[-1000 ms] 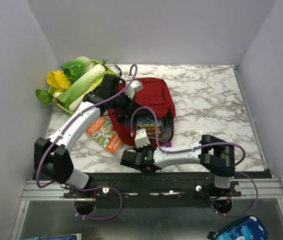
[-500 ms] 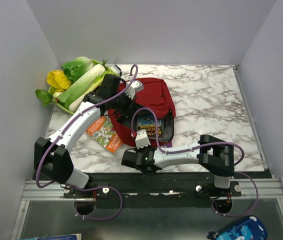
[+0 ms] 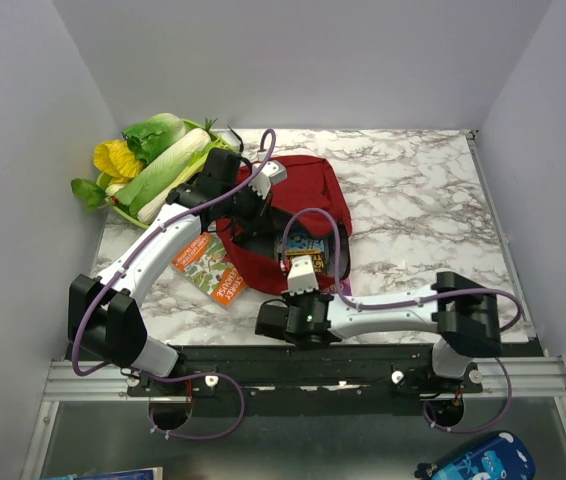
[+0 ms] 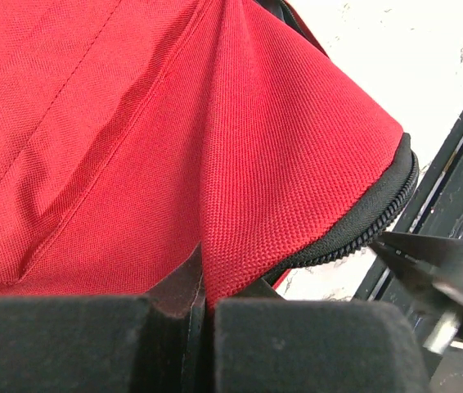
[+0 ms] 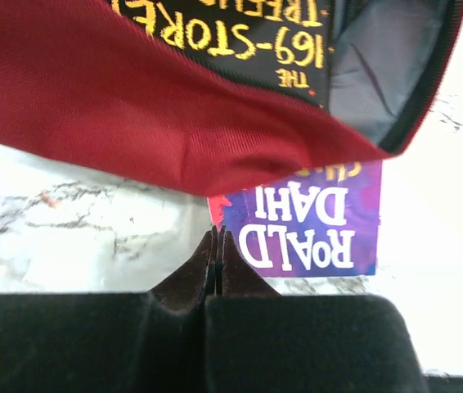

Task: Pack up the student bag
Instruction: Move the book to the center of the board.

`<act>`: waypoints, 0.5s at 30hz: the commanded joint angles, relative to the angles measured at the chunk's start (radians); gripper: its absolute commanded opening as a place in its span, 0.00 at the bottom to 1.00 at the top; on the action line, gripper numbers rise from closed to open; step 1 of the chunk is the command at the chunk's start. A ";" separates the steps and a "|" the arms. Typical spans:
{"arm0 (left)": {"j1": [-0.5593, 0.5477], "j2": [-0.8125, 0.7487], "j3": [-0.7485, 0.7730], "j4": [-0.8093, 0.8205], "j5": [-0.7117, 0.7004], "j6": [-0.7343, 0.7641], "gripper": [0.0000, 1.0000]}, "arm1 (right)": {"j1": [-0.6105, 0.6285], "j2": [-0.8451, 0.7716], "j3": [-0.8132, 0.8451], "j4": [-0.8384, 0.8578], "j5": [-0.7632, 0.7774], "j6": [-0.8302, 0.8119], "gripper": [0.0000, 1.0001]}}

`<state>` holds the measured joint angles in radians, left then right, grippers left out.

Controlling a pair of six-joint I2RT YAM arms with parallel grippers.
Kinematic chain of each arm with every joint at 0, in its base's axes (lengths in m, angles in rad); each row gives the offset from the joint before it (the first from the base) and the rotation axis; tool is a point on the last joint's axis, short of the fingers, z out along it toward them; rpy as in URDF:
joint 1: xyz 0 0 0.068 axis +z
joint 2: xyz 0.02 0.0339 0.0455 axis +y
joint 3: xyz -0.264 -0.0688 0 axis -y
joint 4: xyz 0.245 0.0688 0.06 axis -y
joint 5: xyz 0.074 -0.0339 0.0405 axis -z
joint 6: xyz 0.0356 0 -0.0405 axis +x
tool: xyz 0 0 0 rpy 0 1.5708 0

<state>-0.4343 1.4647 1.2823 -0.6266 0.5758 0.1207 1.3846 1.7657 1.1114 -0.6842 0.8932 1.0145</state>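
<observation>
Right fingers neared student bag edge, perhaps touching.

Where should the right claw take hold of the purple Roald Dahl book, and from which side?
Probably its near free edge, coming in low from the arm-base side. The Roald Dahl book lies flat on the marble with its far part tucked under the red lip of the student bag, so only that end is exposed.

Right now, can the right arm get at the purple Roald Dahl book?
Probably yes: the purple book lies just ahead of the right gripper, nothing between, though the student bag covers its far edge.
</observation>
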 commanded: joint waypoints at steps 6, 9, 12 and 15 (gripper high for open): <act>-0.011 -0.004 -0.006 0.010 0.022 -0.023 0.00 | 0.143 -0.277 0.054 -0.556 0.156 0.442 0.01; -0.011 -0.006 -0.008 0.007 0.019 -0.015 0.00 | 0.169 -0.339 0.085 -0.690 0.176 0.536 0.01; -0.011 -0.012 -0.014 0.005 0.018 -0.010 0.00 | 0.195 -0.409 0.141 -0.776 0.210 0.547 0.01; -0.011 -0.010 -0.015 0.001 0.015 -0.004 0.00 | 0.217 -0.463 0.198 -0.766 0.246 0.419 0.01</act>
<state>-0.4347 1.4647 1.2766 -0.6262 0.5758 0.1120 1.5688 1.3643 1.2247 -1.2736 1.0210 1.4517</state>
